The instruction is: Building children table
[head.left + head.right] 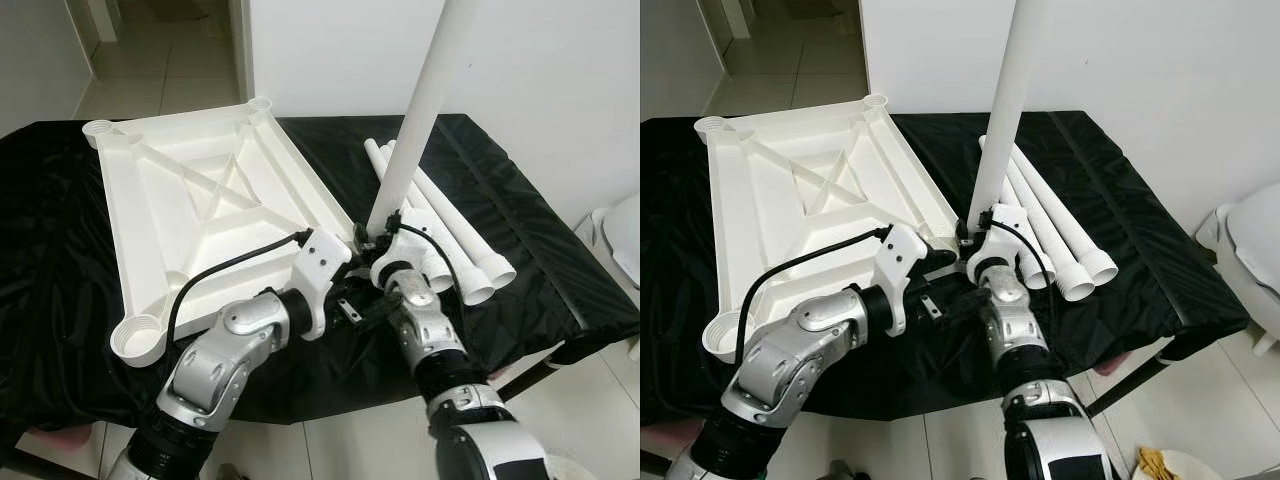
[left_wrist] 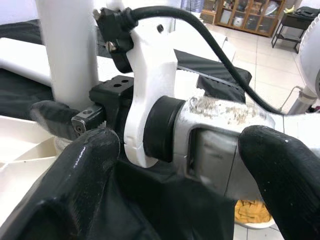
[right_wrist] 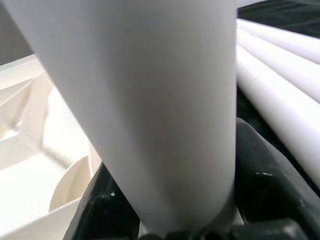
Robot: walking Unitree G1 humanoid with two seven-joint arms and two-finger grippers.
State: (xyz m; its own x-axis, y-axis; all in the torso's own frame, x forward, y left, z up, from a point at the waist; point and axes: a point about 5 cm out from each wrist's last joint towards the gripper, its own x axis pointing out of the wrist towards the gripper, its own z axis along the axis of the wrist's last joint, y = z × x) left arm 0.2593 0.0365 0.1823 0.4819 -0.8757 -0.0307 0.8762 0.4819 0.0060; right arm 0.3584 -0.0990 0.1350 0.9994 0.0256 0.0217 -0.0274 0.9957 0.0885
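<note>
My right tool (image 1: 378,238) pinches a white table leg (image 1: 420,105) near its foot, holding it almost upright over the corner socket at about four o'clock on the upturned tabletop (image 1: 200,215). My left tool (image 1: 345,290) sits spread beside the right wrist. I'd square the leg before pressing down; whether it's seated is hard to tell. Three spare legs (image 1: 455,235) lie at three o'clock on the black-draped worktop (image 1: 540,260), with the tiled floor (image 1: 150,65) beyond.

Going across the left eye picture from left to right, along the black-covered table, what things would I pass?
White plastic upside-down tabletop with corner sockets → upright white plastic tube leg held in the right end effector → loose white plastic tube legs lying flat → bare black cloth of the table.
</note>
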